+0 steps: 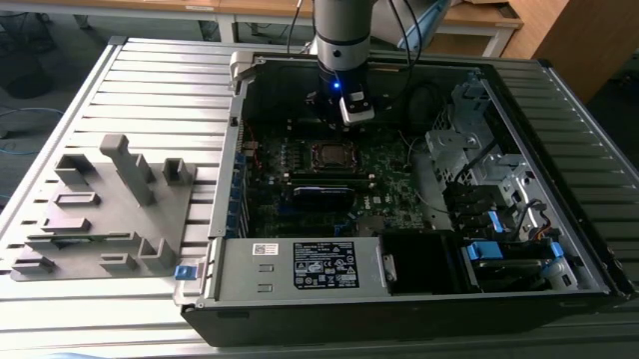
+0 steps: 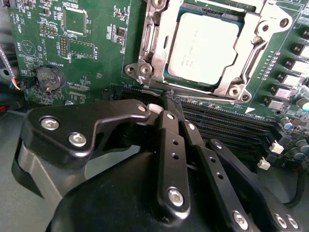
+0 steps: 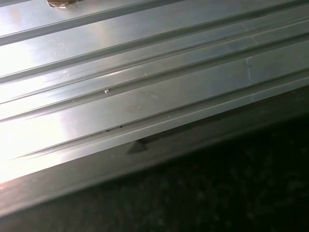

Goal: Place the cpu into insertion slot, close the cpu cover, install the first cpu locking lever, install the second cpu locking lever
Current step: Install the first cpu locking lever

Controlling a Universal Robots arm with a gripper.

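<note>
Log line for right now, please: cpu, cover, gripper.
cpu: seated | cpu cover: down over cpu | gripper: jaws shut, tips beside cover edge

Just beyond our gripper point(image 2: 175, 102) of smooth satin-black metal, we see the cpu point(image 2: 203, 46) face matt silver, the cpu cover point(image 2: 152, 48) bright glossy metal.

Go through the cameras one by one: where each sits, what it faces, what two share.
Exterior view: off the arm, looking down into the open computer case; arm and pincer show.
Second wrist view: on the wrist, looking past the pincer at the cpu on the motherboard.
First wrist view: on the arm, facing a ribbed metal surface.
Shared: exterior and second wrist views both show pincer and cpu.
</note>
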